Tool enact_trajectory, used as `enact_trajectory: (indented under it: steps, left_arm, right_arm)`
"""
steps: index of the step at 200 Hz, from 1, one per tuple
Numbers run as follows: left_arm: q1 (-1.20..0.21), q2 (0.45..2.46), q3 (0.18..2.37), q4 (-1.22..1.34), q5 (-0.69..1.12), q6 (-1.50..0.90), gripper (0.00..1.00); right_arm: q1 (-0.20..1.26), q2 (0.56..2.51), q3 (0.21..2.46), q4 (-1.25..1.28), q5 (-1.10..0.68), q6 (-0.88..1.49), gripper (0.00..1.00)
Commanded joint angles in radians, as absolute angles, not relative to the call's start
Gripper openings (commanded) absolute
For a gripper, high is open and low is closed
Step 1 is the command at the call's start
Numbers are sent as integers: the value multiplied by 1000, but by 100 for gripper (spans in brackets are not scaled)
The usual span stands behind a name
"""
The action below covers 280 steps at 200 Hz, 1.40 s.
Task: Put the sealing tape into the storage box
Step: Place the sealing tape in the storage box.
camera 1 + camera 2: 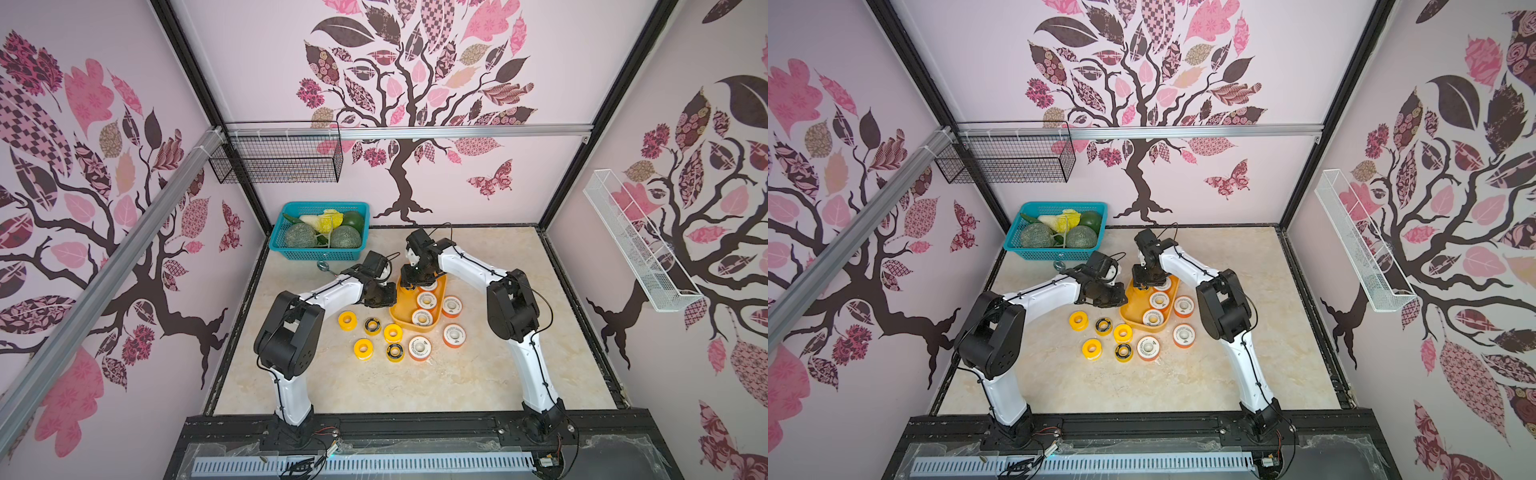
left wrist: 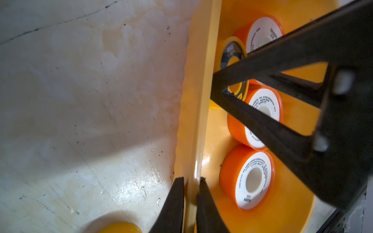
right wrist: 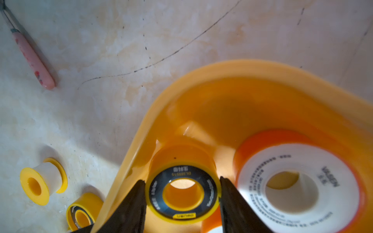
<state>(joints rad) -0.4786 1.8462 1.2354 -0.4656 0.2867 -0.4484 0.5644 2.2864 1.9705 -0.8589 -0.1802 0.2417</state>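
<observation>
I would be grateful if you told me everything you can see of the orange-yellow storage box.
The storage box is a shallow orange-yellow tub of smooth, glossy plastic, with solid walls, rounded corners and a flat rim. It sits on the marbled tabletop. The left gripper is shut on one long wall. Three orange rolls lie inside, and the right gripper holds a yellow roll at its far end.

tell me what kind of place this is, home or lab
Probably a robot test booth, not a home: tree-patterned wall panels in a black frame box in a marble-look tabletop, and a left arm and right arm stand on a rail along its front edge.
</observation>
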Motion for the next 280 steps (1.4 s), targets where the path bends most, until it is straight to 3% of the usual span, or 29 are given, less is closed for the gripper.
enact_trajectory:
  steps: [1,119,168,268,280]
  left_arm:
    - [-483,1841,1233,-476,293,-446,16]
    - [-483,1841,1241,-488,295,-440,16]
    - [-482,1844,1243,-485,301,-439,17]
    - [-482,1834,1248,-483,313,-445,18]
    - [-482,1823,1251,-483,314,-445,24]
  right_arm:
    - [568,2305,2020,-848,-151,244,56]
    - [568,2391,2142,-911,-58,230,59]
    - [568,2395,2147,-915,-50,230,68]
    - [565,2279,2095,-881,-66,215,73]
    - [561,2247,2069,-868,-79,216,73]
